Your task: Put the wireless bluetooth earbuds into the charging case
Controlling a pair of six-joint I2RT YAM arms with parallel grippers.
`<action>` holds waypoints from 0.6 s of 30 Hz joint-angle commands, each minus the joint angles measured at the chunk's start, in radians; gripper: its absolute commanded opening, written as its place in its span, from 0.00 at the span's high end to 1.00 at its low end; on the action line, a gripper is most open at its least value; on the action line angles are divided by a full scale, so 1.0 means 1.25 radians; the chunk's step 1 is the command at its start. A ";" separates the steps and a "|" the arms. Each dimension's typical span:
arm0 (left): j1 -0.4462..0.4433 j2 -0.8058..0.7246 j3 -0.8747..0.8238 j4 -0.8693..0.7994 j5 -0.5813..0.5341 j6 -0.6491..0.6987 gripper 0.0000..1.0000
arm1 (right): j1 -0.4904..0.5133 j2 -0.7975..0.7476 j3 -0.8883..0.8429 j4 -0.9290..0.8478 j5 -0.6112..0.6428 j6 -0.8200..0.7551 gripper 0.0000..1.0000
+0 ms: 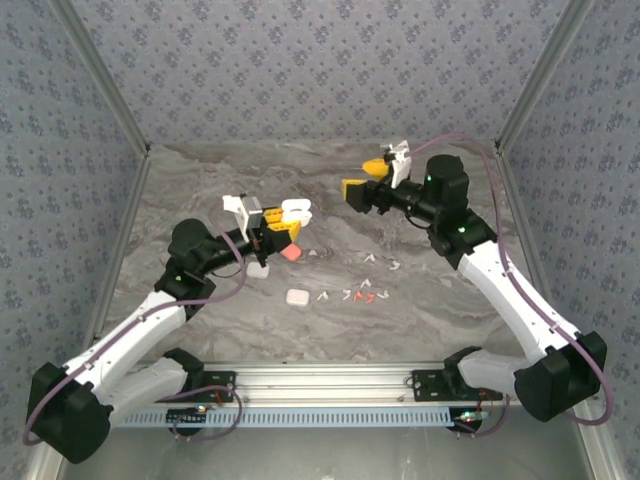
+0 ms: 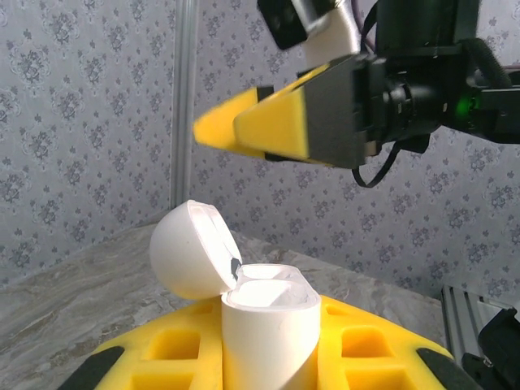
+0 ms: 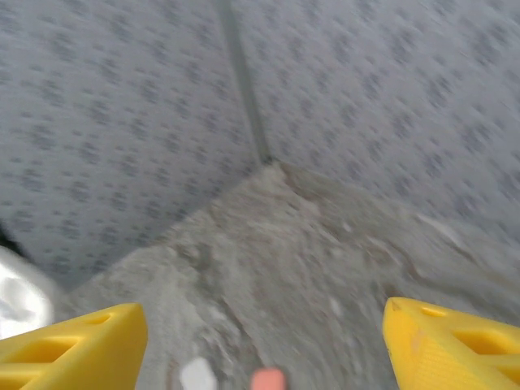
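Note:
My left gripper (image 1: 288, 224) is shut on a white charging case (image 1: 297, 210), held above the table's left middle. In the left wrist view the case (image 2: 268, 325) stands upright between the yellow fingers (image 2: 370, 349), its domed lid (image 2: 188, 250) swung open to the left. My right gripper (image 1: 359, 177) hovers open at the back middle with nothing between its jaws; it also shows as a yellow wedge (image 2: 248, 126) above the case. Several tiny earbuds, white (image 1: 370, 258) and red (image 1: 361, 297), lie scattered on the marble table (image 1: 450, 300).
A closed white case (image 1: 297, 297) lies near the front, a pink case (image 1: 290, 252) just below my left gripper. The right wrist view, blurred, shows a white case (image 3: 197, 375) and the pink case (image 3: 268, 379) far below. Patterned walls (image 1: 300, 60) enclose the table.

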 commanded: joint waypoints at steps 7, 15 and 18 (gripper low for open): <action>-0.013 -0.023 0.024 -0.010 -0.012 0.030 1.00 | -0.074 0.151 0.000 -0.341 0.134 0.045 0.30; -0.018 -0.029 0.025 -0.019 -0.011 0.035 1.00 | -0.078 0.321 -0.021 -0.353 0.155 0.048 0.42; -0.019 -0.031 0.025 -0.021 -0.011 0.035 1.00 | -0.078 0.379 -0.013 -0.361 0.165 0.048 0.44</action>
